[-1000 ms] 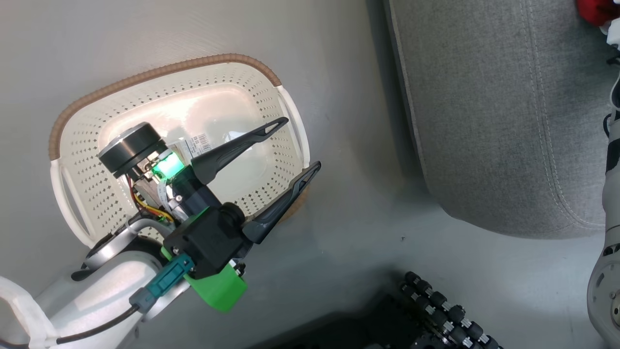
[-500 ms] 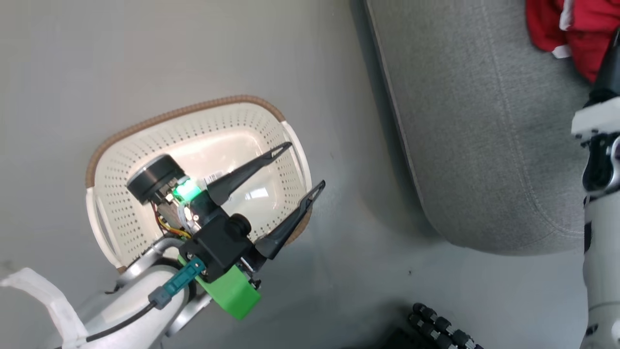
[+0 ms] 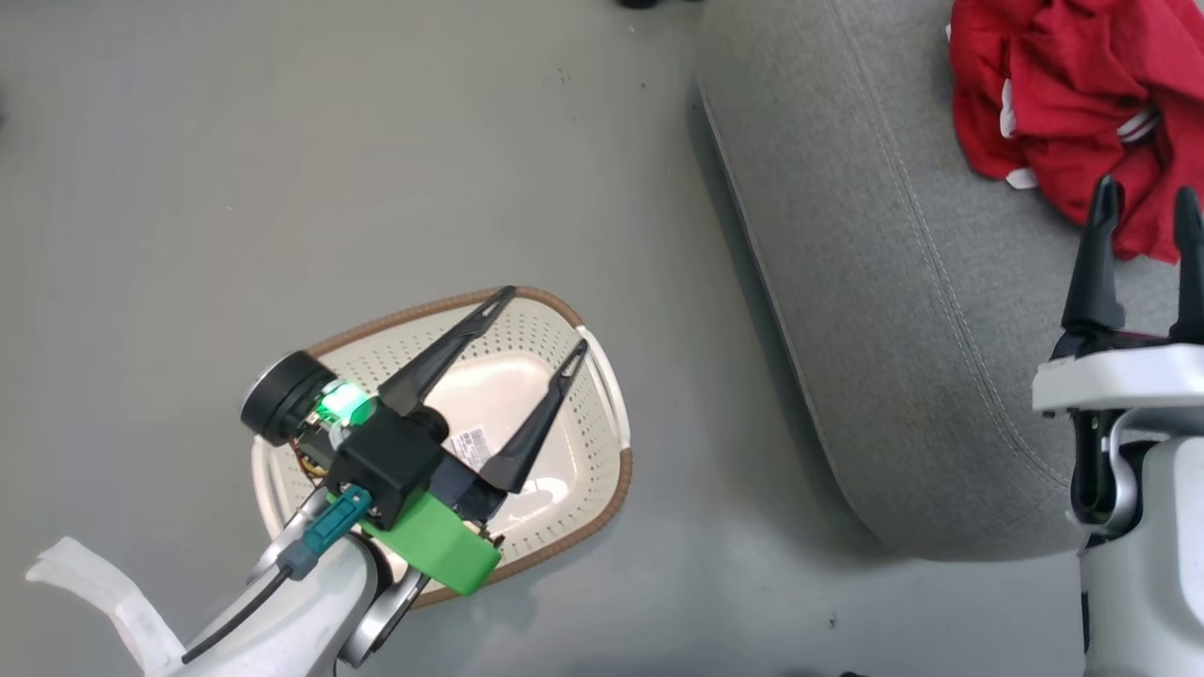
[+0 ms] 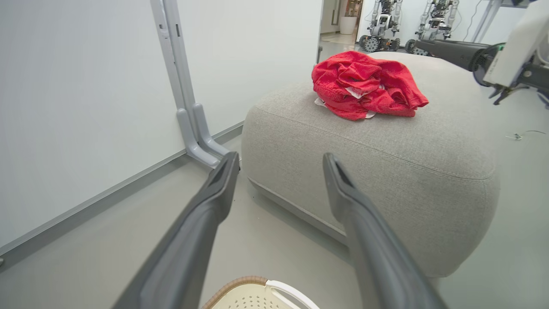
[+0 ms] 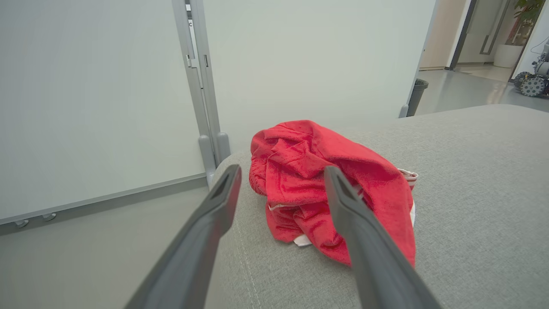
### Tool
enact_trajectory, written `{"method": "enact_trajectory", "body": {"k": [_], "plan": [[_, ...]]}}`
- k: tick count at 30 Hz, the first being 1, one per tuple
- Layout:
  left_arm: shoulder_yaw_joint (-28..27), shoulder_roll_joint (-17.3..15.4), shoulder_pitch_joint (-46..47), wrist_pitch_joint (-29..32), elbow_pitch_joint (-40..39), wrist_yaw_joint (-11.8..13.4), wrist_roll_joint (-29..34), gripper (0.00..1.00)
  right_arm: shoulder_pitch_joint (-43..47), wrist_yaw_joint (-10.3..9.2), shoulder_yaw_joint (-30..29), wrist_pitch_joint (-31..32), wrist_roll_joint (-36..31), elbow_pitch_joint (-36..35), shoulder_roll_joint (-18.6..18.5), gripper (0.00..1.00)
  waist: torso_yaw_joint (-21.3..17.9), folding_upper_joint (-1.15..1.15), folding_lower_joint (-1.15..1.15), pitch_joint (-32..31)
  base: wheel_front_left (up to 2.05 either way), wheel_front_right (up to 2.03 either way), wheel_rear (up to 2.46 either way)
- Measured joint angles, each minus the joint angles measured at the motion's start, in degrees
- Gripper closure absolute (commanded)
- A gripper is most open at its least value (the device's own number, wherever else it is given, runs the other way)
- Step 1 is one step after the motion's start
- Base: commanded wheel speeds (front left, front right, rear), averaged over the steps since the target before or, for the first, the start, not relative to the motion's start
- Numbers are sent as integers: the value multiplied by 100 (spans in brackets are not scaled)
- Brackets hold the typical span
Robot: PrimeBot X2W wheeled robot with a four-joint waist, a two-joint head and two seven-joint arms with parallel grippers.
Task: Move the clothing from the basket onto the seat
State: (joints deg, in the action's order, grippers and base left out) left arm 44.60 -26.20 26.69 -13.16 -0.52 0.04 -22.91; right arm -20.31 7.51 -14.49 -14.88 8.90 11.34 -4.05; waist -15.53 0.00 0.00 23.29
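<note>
The red clothing (image 3: 1063, 103) lies crumpled in a heap on the grey seat (image 3: 875, 273), near its far right; it also appears as a red heap (image 4: 364, 83) in the left wrist view and close ahead (image 5: 317, 184) in the right wrist view. The cream basket (image 3: 583, 451) stands on the floor left of the seat, with a barcode sticker on its bare floor and no fabric inside. My left gripper (image 3: 546, 320) hovers open above the basket. My right gripper (image 3: 1146, 199) is open above the seat, just short of the clothing, holding nothing.
Grey floor (image 3: 282, 169) surrounds the basket. A white wall panel with a grey upright post (image 4: 188, 116) runs behind the seat. Other wheeled robots (image 4: 386, 25) stand far off, and a dark bin (image 5: 418, 92) sits near a doorway.
The head camera has tilted up, so the picture shifted down and the clothing on the seat came into sight. My left gripper's fingers stand as wide open as before.
</note>
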Motion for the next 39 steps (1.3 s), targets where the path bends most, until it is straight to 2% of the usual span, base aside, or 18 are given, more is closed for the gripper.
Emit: {"method": "enact_trajectory", "body": {"k": [9,14,20,27,31,39], "plan": [[-625,202,-391,-166,387,353,-254,0,880,0,432,363,-202,-1102,114,0,579,0,0,-499,0,0,0],[-1403,320,-686,-188,331,504,-259,0,1187,0,788,512,-92,-1274,122,0,936,0,0,-731,0,0,0],[-2347,514,-1199,-189,389,534,-200,0,1434,0,1058,581,-51,-1391,121,0,1265,0,0,-1014,0,0,0],[-3087,742,-1739,-189,641,298,-53,0,1782,0,1227,693,-110,-1525,122,0,1500,0,0,-1400,0,0,0],[-3181,896,-1936,-189,791,96,118,0,2030,0,1241,775,-141,-1602,123,0,1588,0,0,-1607,0,0,0],[-3296,1074,-2306,-189,1065,-82,343,0,2518,0,1262,905,-89,-1782,122,0,1624,0,0,-1972,0,0,0]]}}
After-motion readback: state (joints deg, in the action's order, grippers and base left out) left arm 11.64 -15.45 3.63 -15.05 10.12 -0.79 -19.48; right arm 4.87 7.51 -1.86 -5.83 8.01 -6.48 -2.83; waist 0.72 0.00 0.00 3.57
